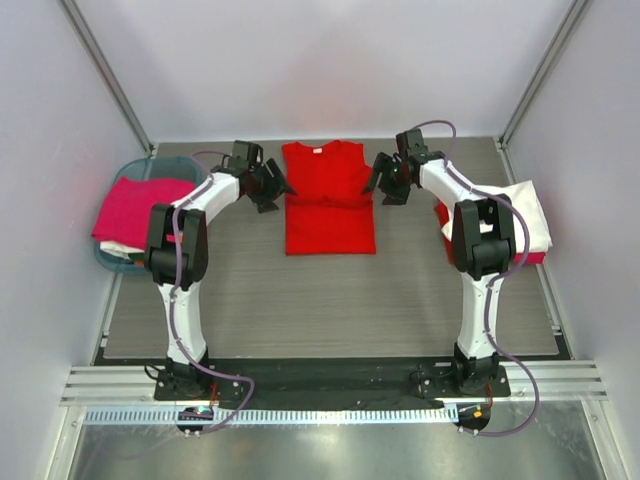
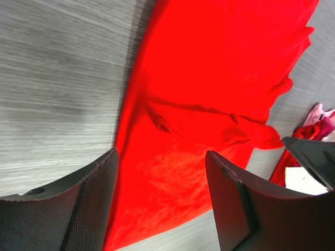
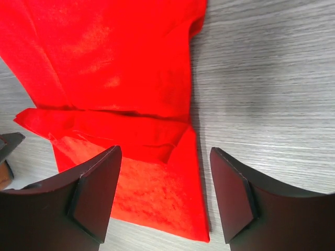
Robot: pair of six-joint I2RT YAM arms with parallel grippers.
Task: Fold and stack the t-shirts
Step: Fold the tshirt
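A bright red t-shirt [image 1: 328, 200] lies flat at the back middle of the table, its sleeves folded in over the body. My left gripper [image 1: 268, 187] is open and empty just off the shirt's left edge; in the left wrist view the red shirt [image 2: 209, 94] shows between and beyond its open fingers [image 2: 94, 204]. My right gripper [image 1: 388, 185] is open and empty at the shirt's right edge; in the right wrist view the shirt's edge [image 3: 131, 78] lies between its fingers [image 3: 235, 193]. A magenta pink shirt [image 1: 135, 208] fills the basket. White and red shirts [image 1: 527, 215] lie at the right.
A teal plastic basket [image 1: 112, 258] stands at the left edge of the table, a white cloth under the pink shirt. The pile at the right lies partly behind my right arm [image 1: 480, 235]. White walls enclose the grey table [image 1: 330, 300].
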